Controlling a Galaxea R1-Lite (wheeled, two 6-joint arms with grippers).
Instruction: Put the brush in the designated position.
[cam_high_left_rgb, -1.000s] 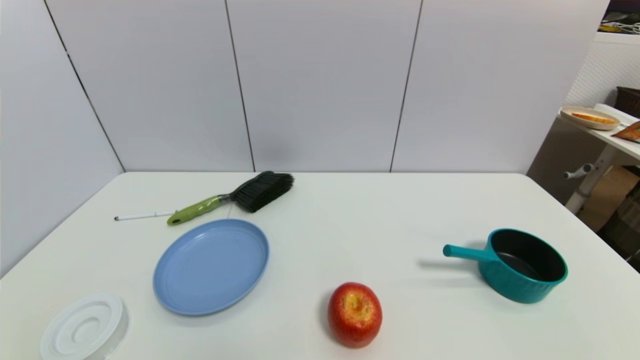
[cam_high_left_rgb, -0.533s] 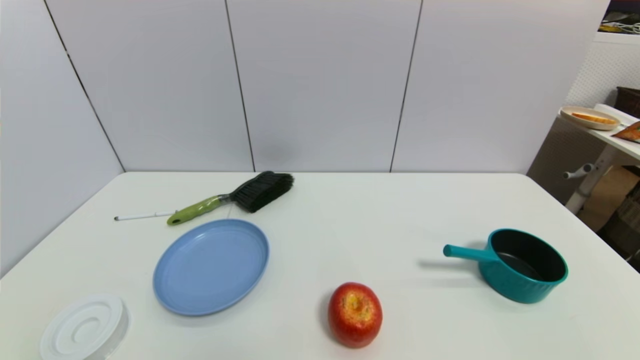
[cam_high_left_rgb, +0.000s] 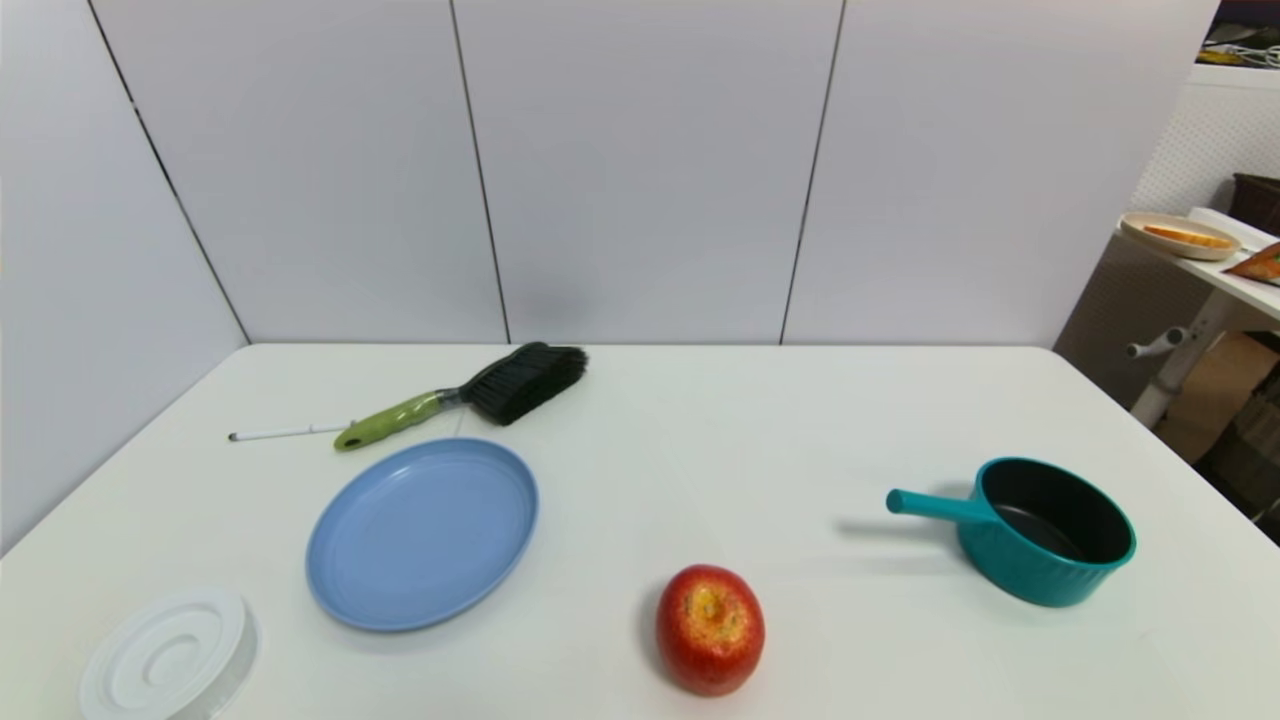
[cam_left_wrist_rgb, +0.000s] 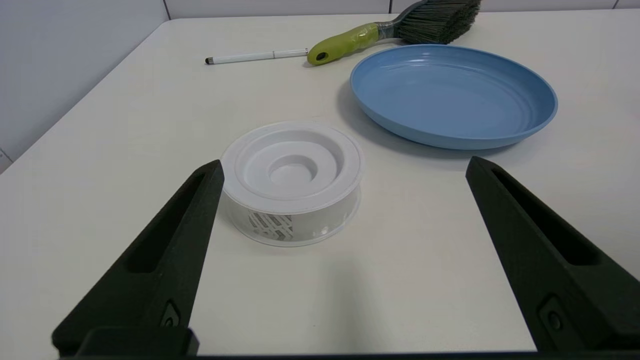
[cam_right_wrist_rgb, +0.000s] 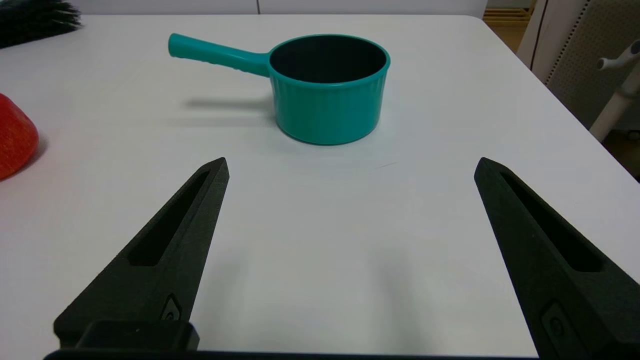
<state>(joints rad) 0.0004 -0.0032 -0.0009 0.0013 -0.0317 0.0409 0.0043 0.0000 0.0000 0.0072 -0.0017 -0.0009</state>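
White table (cam_high_left_rgb: 700, 420), head view armless; wrist views: left gripper (cam_left_wrist_rgb: 345, 167), right gripper (cam_right_wrist_rgb: 350, 165) spread, empty; brush (cam_high_left_rgb: 470, 395) bristly, glossy-handled.

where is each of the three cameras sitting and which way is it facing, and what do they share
Head view: high on the robot, facing forward and down at the table; no arm shows.
Left wrist view: low behind the open left hand, facing the white lid, blue plate and brush; both black fingers show.
Right wrist view: low behind the open right hand, facing the teal pot; both fingers show.
Shared: both wrist views catch the brush; head view holds everything.
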